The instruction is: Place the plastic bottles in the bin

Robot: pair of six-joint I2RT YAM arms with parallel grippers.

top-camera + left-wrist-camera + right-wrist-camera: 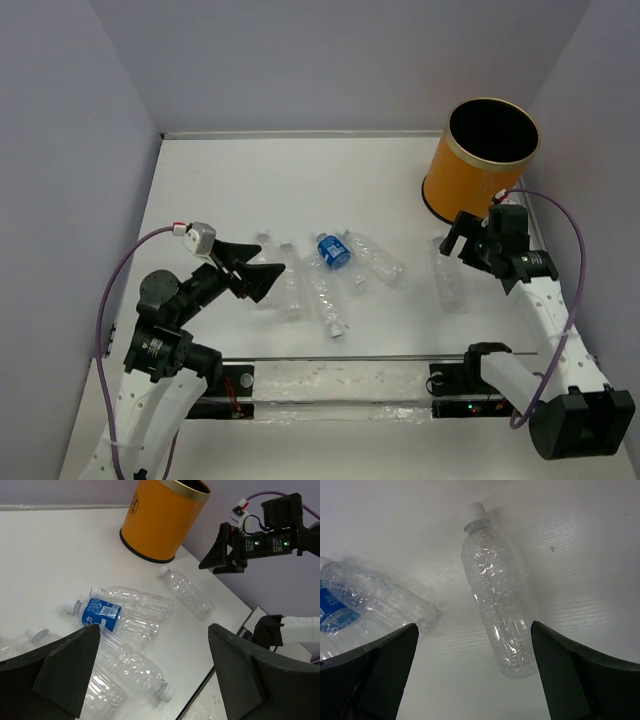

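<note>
Several clear plastic bottles with white caps lie on the white table. One lone bottle (450, 272) lies below my right gripper (468, 238), which is open and empty above it; in the right wrist view this bottle (497, 595) lies between the spread fingers (380, 675). A blue-labelled bottle (333, 250) lies mid-table beside other clear bottles (326, 296). My left gripper (260, 268) is open and empty just left of the cluster, above one bottle (288, 290). The orange-yellow bin (485, 160) stands upright at the back right.
Lavender-grey walls close in the table at the back and both sides. A metal rail (340, 358) runs along the near edge. In the left wrist view the right arm (260, 540) hangs to the right of the bin (162, 520).
</note>
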